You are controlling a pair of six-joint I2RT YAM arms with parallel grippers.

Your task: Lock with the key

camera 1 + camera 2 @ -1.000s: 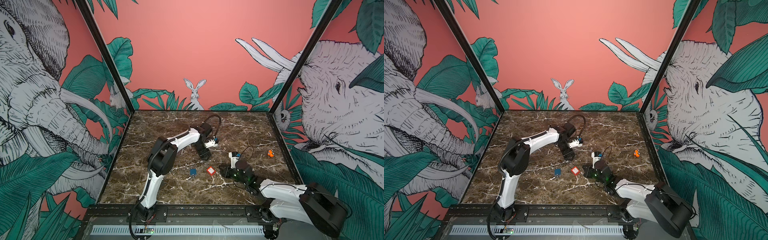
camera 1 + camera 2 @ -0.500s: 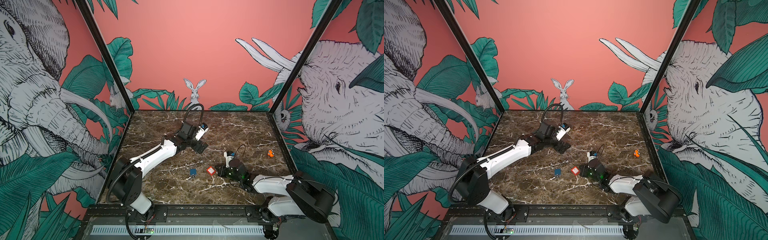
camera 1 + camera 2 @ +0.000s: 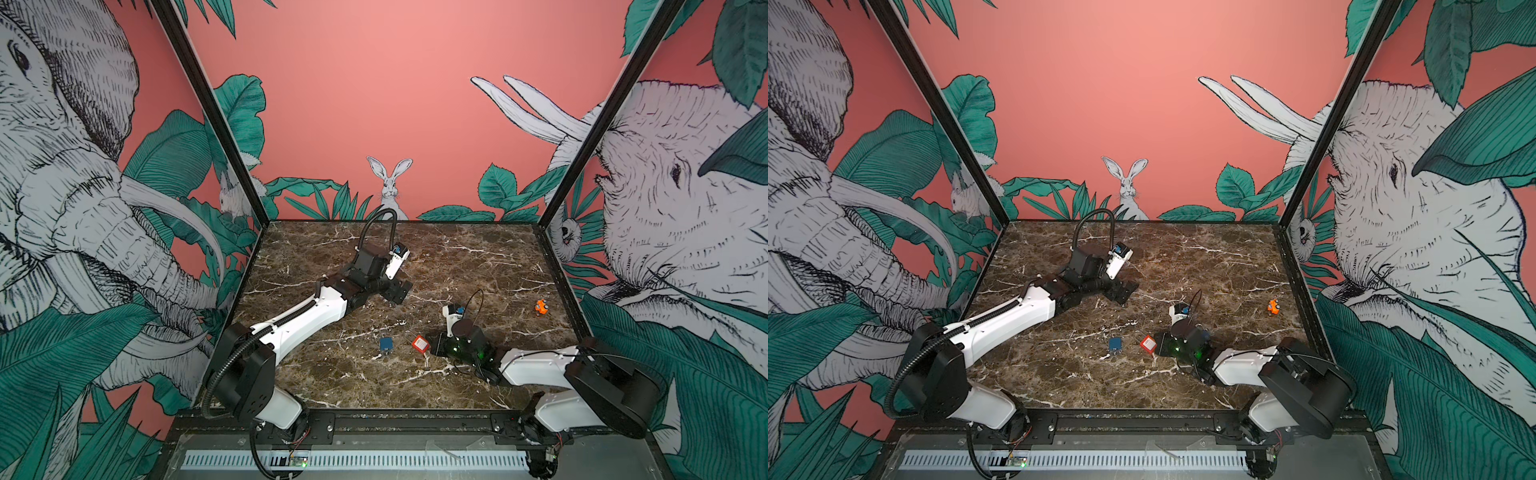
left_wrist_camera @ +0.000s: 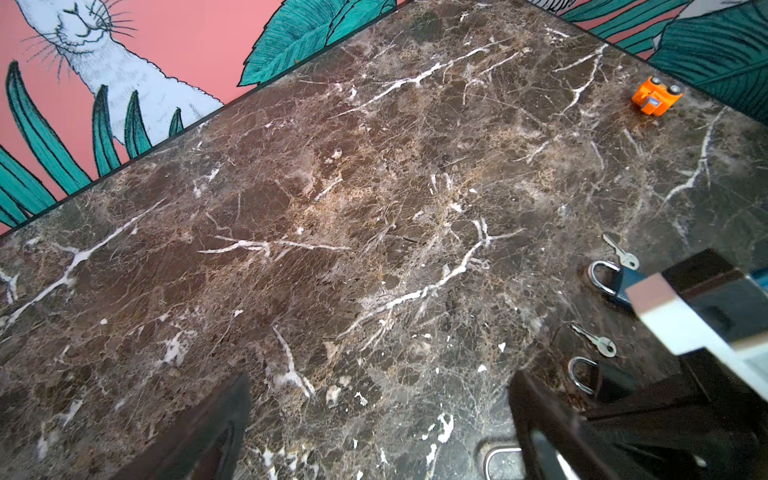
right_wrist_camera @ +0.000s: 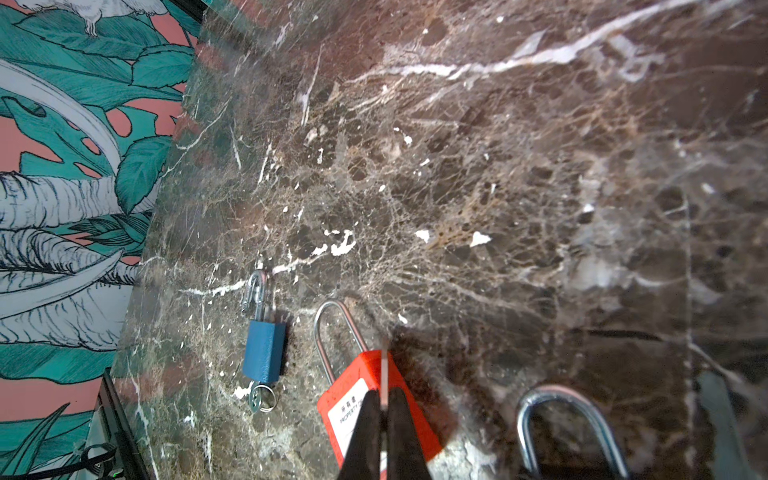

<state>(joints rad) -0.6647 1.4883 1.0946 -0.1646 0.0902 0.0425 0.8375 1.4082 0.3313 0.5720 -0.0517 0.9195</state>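
A red padlock point(image 5: 365, 390) with a white label lies on the marble, its shackle point(image 5: 332, 332) raised; both top views show it point(image 3: 419, 344) point(image 3: 1147, 343). My right gripper point(image 5: 384, 401) is shut on a thin silver key point(image 5: 386, 370), whose blade sticks out over the red body. In the top views this gripper point(image 3: 433, 347) point(image 3: 1158, 345) sits low, just right of the padlock. My left gripper point(image 4: 380, 386) is open over bare marble at mid-table point(image 3: 398, 291) point(image 3: 1123, 291), holding nothing.
A blue padlock point(image 5: 264, 353) point(image 3: 385, 344) with a ringed key in its base lies left of the red one. A dark padlock's shackle point(image 5: 561, 424) lies on the red one's other side. Two dark padlocks point(image 4: 602, 278) point(image 4: 582, 374) lie with loose keys. An orange toy car point(image 3: 540, 306) sits far right.
My right gripper has slid left with the key, up to the red padlock. The left arm has lifted its gripper higher, and its jaws have opened a little wider.
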